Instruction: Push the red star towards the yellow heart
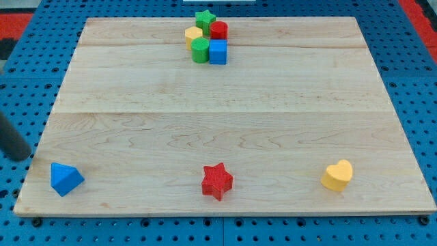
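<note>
The red star (217,181) lies near the board's bottom edge, about mid-width. The yellow heart (338,175) lies near the bottom right, well to the right of the star, with bare wood between them. My rod comes in at the view's far left, and my tip (26,156) is just off the board's left edge, up and to the left of the blue triangular block (65,179). The tip is far to the left of the red star and touches no block.
A tight cluster sits at the board's top centre: a green star (205,18), a red cylinder (218,30), a yellow block (193,35), a green cylinder (200,50) and a blue cube (218,51). The wooden board (218,102) rests on a blue pegboard.
</note>
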Controlling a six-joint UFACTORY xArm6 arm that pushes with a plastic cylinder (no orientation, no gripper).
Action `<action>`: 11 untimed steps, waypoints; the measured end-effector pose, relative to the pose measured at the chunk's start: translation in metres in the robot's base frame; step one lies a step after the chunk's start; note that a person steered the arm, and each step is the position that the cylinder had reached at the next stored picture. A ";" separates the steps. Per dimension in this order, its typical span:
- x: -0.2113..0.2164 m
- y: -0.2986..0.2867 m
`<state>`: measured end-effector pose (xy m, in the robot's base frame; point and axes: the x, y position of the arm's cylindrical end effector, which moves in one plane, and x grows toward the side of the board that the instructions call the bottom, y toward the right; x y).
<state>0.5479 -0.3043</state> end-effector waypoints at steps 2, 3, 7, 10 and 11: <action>0.032 0.099; 0.027 0.189; 0.028 0.330; 0.033 0.429; 0.030 0.459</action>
